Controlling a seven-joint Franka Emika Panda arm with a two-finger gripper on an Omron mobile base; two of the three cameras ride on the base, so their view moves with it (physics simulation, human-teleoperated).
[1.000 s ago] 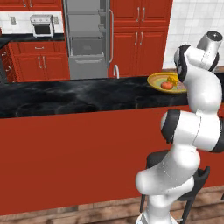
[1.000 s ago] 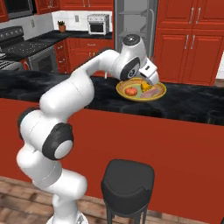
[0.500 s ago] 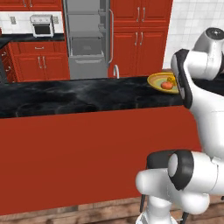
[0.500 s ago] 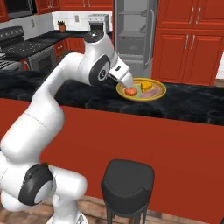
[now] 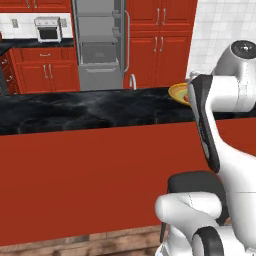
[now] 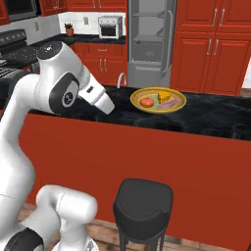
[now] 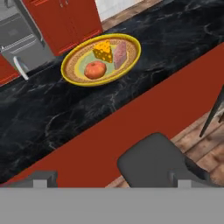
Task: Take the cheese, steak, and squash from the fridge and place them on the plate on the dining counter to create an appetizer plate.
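The tool [image 7: 111,181] stands wide and holds nothing, pulled clear above the front edge of the surface [image 7: 52,118], so nothing on it risks being knocked. Ahead of the tool, well apart from it, the plate [image 7: 70,74] rests on the black marbled top. On it the cheese [image 7: 104,50] sits just beside the steak [image 7: 120,54], with a round red-orange item, presumably the squash [image 7: 95,69], close in front of both: grouped together to serve as one appetizer. Beyond the plate, farther from the tool, the fridge [image 6: 149,44] stands open. The task looks finished, judging by the three foods on the plate
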